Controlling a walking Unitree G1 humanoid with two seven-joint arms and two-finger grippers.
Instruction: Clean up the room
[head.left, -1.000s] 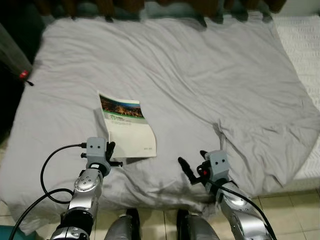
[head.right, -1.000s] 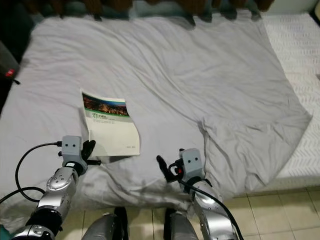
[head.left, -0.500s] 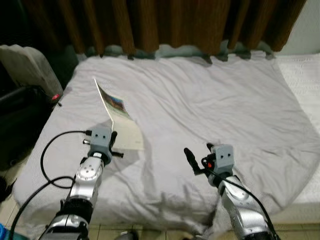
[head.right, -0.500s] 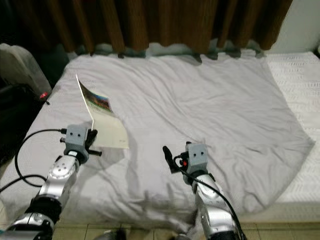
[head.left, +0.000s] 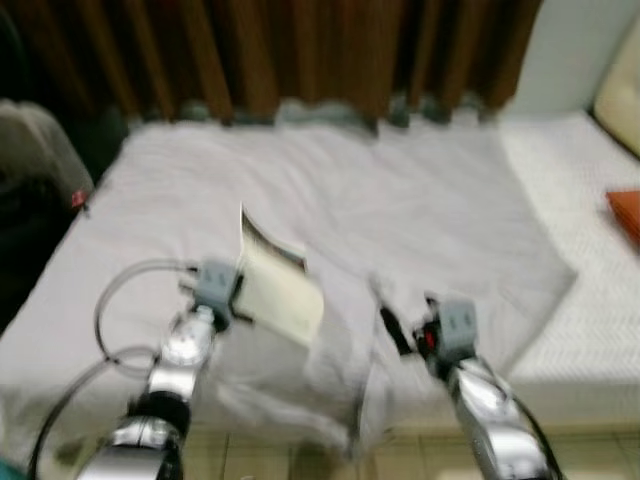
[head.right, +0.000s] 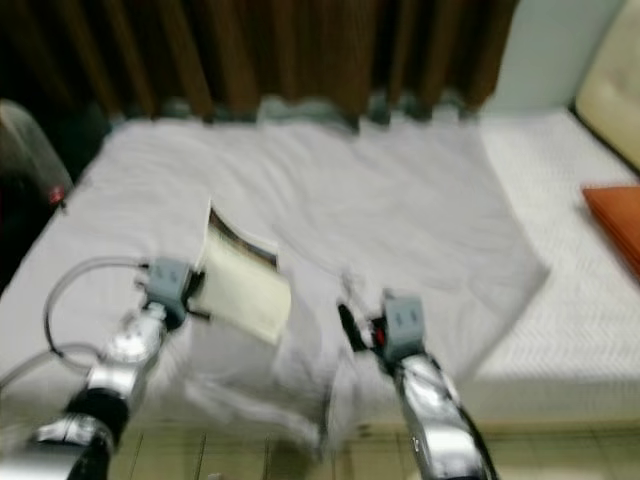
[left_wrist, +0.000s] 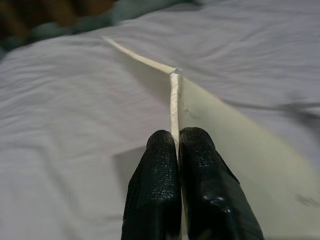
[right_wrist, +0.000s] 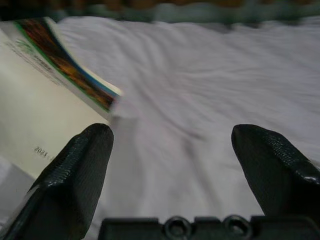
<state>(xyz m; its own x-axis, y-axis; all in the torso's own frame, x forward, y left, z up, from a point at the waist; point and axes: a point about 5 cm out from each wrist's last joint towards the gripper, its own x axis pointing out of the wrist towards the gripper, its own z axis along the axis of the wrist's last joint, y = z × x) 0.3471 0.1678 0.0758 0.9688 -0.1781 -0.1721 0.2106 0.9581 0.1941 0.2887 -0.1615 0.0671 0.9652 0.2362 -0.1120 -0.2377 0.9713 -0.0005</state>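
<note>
**A:** Nearest to us, the left claw (left_wrist: 177, 150) was pinched tight on the edge of the booklet (head.left: 282, 295), both black fingers pressed together with the thin cream sheet caught between them. You saw it plainly along the wrist view.

**B:** And the booklet was off the bed (head.left: 400, 200) at that point, held up at a tilt just above the grey duvet (head.right: 330, 200), its photo strip along the upper edge. The head views were blurred, so I'd guess the robot was on the move.

**A:** The right claw (right_wrist: 172, 150) was a different story: fingers spread wide apart, nothing between them, hovering near the front edge of the bed, with the booklet's cover off to one side of its view.

**B:** So the step in hand, as I read it, was the pick-up of the booklet, with the carry-off not yet done. A thin pinch like that could slip, so the next move called for a steady lift and a place to put it.

**A:** Where, though? Farther out there was a white mattress (head.left: 580, 230) beside the duvet with something orange (head.right: 615, 215) on it, and a cream headboard (head.right: 610, 105) against the wall.

**B:** And at the far side, brown curtains (head.left: 300, 50). No shelf or tabletop that I could make out, so the destination was anyone's guess.
</note>
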